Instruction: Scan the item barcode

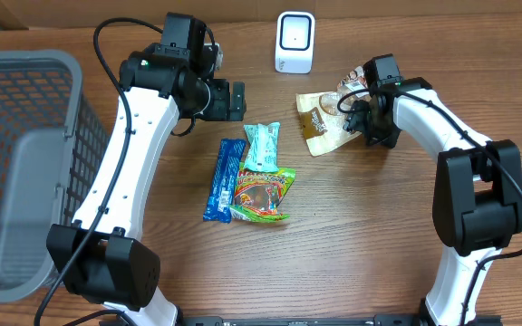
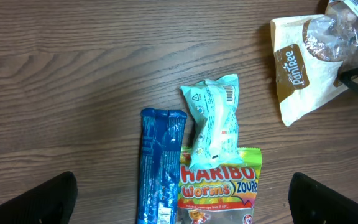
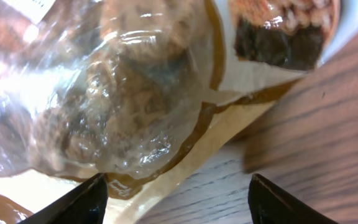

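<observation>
The tan cookie bag point(image 1: 320, 122) lies flat on the wooden table point(image 1: 361, 226), right of centre, just below and to the right of the white scanner point(image 1: 294, 43), clear window up with the cookies showing through. The right gripper point(image 1: 359, 114) is at the bag's right edge, and from the right wrist camera its jaws stand spread: one fingertip point(image 3: 73, 199) sits against the bag's corner, the other is over bare wood with a gap beside it, so nothing is pinched. The scanner stands upright at the far edge of the table, apart from the bag. Over to the left, the left gripper point(image 1: 236, 100) hangs above the table with its jaws wide apart and nothing between them. Below it sit three snacks in a cluster: a teal packet point(image 1: 263, 147) overlapping the top of a Haribo worms bag point(image 1: 263, 193), and a blue bar point(image 1: 224, 179) just beside them. A grey basket point(image 1: 25, 63) stands at the far left.
</observation>
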Robot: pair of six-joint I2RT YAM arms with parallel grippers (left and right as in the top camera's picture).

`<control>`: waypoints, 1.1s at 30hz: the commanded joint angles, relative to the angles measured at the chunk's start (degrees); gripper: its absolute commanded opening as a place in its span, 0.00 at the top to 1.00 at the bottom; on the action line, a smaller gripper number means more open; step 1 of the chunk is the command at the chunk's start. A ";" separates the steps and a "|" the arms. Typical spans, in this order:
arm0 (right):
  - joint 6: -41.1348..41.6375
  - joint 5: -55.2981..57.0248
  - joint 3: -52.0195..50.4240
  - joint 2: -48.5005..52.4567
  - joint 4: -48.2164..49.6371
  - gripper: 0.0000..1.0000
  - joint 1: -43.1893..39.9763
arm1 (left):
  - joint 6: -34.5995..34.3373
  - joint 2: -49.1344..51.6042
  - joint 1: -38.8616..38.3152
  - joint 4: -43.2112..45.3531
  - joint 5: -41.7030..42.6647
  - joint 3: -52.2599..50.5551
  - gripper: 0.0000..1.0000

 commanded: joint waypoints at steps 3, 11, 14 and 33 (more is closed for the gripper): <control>-12.46 -3.74 -0.48 0.15 -0.96 0.23 -2.14 | 1.25 0.74 -0.28 -0.11 0.70 -0.24 0.00; 8.44 -19.56 -0.24 0.24 9.25 0.23 -5.64 | 1.27 0.74 -0.28 -0.11 0.68 -0.24 0.00; 10.99 -16.26 -0.26 0.98 13.11 0.29 -4.20 | 1.27 0.74 -0.35 -0.17 0.68 -0.24 0.00; 3.32 -17.59 -0.44 6.29 9.62 0.96 -5.29 | 1.27 0.74 -0.55 -0.09 0.68 -0.24 0.00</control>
